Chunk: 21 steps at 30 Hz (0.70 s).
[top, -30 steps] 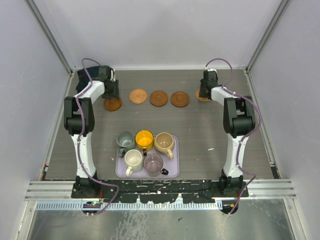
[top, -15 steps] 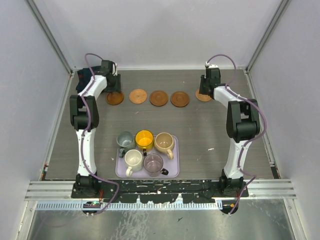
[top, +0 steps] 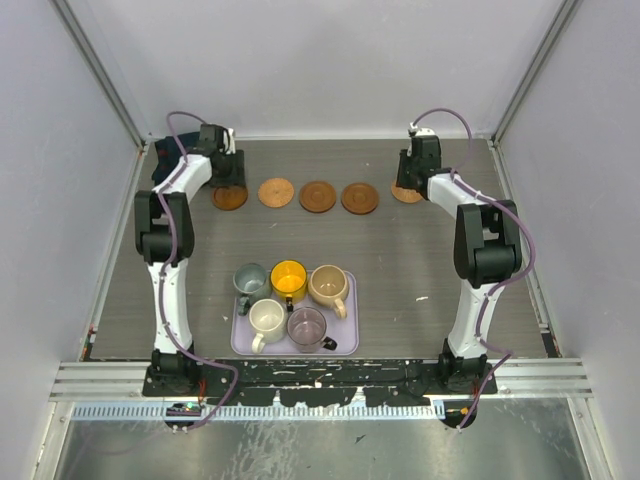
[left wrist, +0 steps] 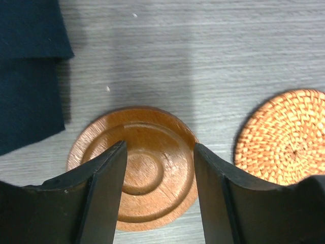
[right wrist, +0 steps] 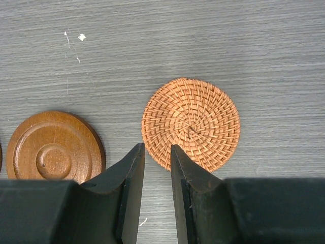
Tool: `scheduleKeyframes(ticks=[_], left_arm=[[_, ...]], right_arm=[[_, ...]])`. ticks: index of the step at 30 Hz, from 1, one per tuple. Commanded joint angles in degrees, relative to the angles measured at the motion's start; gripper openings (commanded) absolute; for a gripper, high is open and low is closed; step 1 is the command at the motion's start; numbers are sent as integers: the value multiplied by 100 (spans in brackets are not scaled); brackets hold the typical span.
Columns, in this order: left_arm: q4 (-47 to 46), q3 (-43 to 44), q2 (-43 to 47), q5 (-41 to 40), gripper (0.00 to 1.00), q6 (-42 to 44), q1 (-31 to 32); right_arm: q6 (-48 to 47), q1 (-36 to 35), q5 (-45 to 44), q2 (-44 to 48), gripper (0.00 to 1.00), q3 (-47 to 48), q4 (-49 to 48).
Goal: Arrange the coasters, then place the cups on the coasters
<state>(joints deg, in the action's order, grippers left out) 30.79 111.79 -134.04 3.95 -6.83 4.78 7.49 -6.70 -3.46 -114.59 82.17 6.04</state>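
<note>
The left gripper has slid the end wooden coaster into the row along the tabletop's far edge and let go, its jaws spread above it. The right gripper hangs narrowly parted and empty near the woven coaster — cups next, I'd say.

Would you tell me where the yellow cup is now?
Top view: the yellow cup stands on the lavender tray, far row, between the grey-green cup and the tan cup.

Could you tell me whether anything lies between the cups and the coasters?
Nothing lies between the cups and the coasters; only the left gripper and right gripper hang over the two end coasters.
</note>
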Motion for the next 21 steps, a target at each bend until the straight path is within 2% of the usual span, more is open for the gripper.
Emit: scheduleKeyframes(ticks=[1, 5, 10, 15, 21], left_arm=[[-268, -262, 540, 514, 57, -223, 12], [-330, -283, 768, 662, 58, -276, 15], [-920, -662, 1078, 1085, 56, -391, 59], [-1175, -860, 1147, 1222, 44, -119, 330], [-1230, -831, 988, 1549, 24, -88, 528]], right_arm=[[-19, -38, -8, 361, 33, -15, -233], [-119, -42, -300, 189, 33, 51, -236], [-288, -18, -685, -228, 31, 482, -95], [-205, 28, -666, -455, 23, 674, -32], [-208, 38, -672, -591, 15, 670, 37]])
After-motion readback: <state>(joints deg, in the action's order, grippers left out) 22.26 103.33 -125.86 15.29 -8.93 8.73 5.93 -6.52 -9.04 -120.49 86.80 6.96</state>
